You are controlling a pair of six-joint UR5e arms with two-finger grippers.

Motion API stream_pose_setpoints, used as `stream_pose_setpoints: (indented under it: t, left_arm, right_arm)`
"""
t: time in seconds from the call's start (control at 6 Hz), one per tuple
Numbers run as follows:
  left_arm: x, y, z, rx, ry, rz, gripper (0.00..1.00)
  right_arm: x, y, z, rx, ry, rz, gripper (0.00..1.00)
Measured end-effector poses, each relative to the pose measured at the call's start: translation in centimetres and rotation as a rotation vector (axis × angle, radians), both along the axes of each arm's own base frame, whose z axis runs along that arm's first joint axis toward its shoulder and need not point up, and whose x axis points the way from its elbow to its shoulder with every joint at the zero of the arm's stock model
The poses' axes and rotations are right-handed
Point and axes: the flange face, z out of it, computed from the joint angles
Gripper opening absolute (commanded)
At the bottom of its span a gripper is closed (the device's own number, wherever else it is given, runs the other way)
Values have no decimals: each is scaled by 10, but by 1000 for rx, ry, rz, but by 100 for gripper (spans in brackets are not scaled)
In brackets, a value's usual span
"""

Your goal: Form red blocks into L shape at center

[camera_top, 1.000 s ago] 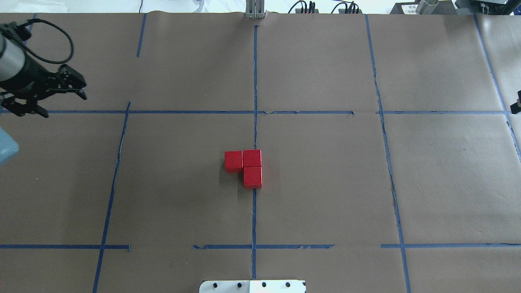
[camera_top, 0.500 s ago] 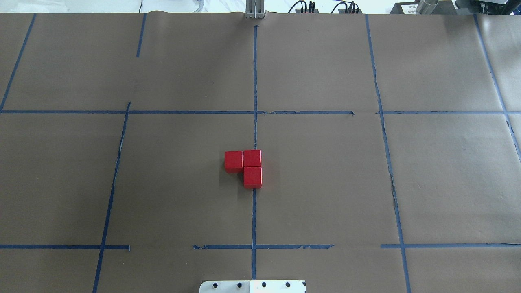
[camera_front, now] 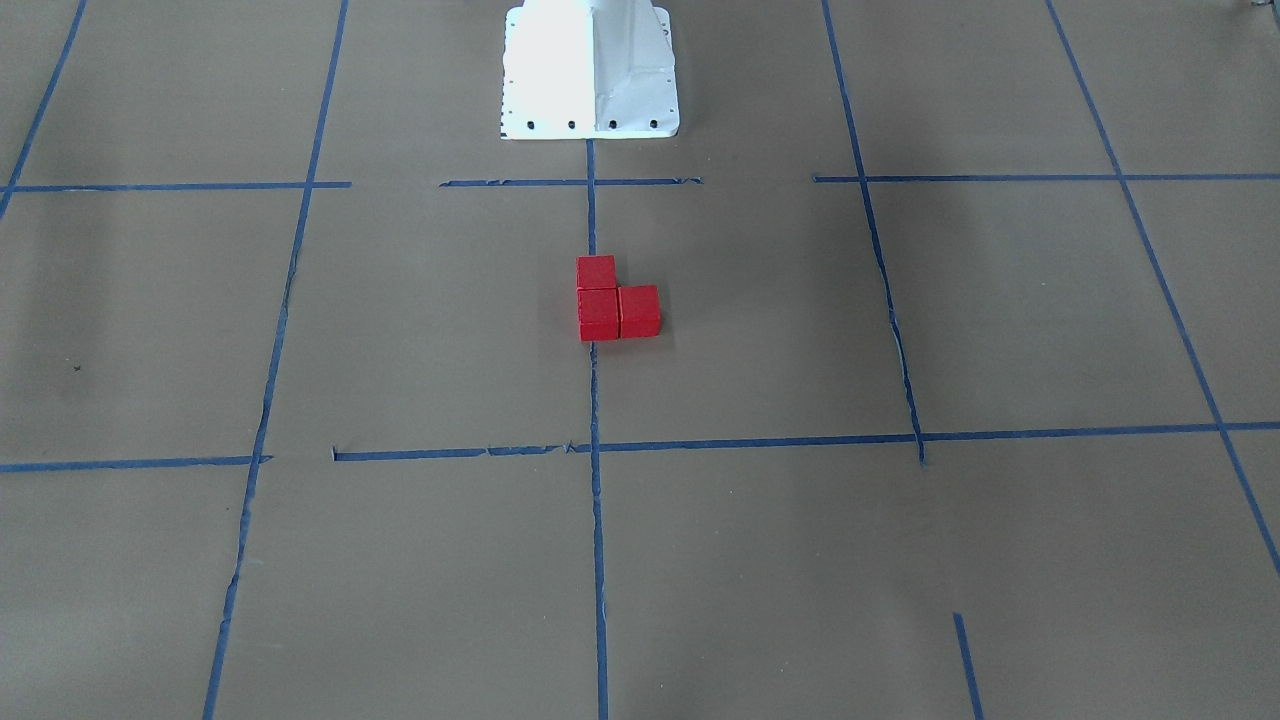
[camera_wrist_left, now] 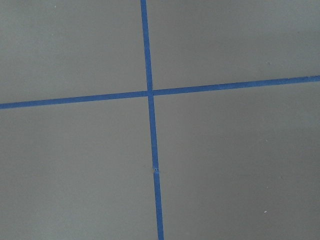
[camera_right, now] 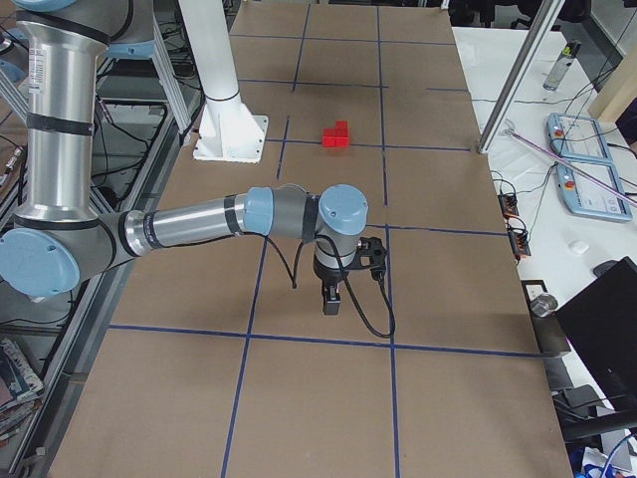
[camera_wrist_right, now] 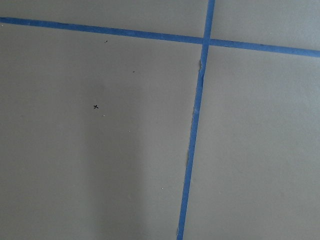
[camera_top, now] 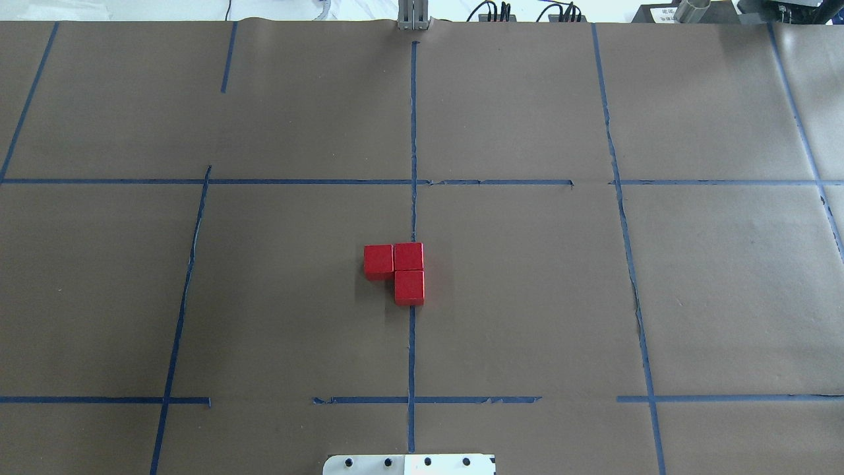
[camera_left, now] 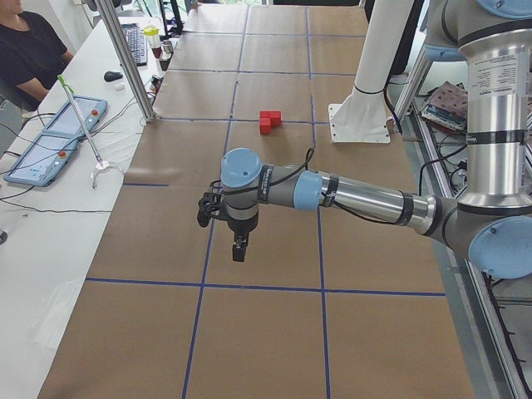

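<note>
Three red blocks (camera_top: 409, 256) lie touching in an L on the center (camera_top: 461, 277), astride the central blue tape line. One block (camera_top: 378, 260) sits to the corner block's left and one (camera_top: 409, 287) sits nearer my base. The front-facing view shows the same red blocks (camera_front: 599, 313). My left gripper (camera_left: 238, 249) shows only in the exterior left view, hanging over paper well away from the red blocks (camera_left: 269, 121). My right gripper (camera_right: 330, 302) shows only in the exterior right view, far from the red blocks (camera_right: 337, 135). I cannot tell whether either is open or shut.
The white base plate (camera_top: 409, 464) sits at the near table edge. A metal post (camera_left: 125, 58) stands at the far side. A person (camera_left: 25, 50) sits by a side desk with teach pendants (camera_left: 50, 137). Both wrist views show only paper and tape.
The left gripper, at the overhead view's left edge one second ago, has left that view. The dark part at its right edge is gone too. The blocks have not moved.
</note>
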Motion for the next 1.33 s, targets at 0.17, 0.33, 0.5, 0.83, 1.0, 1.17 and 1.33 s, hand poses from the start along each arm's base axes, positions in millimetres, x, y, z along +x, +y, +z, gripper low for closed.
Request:
stream_pose_setpoints:
  t: [0.17,0.33,0.5,0.83,1.0,1.17,1.33]
  left_arm:
    - [0,6,5,-18,30,0,100]
    - [0,9,9,-31,39,-1,100]
    - [0,9,12,-39,39,-3,100]
    - [1,7,17,-41,35,-2,100]
    - [1,7,19,-40,34,0,100]
    - [1,8,21,-43,34,1,100]
    - [1,9,24,-47,34,2,100]
  right_arm:
    - [0,2,6,-16,0,3,100]
    - [-1,2,13,-31,-1,3,100]
    - [-1,2,19,-42,-2,0,100]
    - [-2,2,23,-50,-5,-1,100]
    - [-2,2,24,-51,-5,-1,100]
    - [-2,2,25,-52,-4,-2,100]
    - [-2,2,25,-46,-3,-1,100]
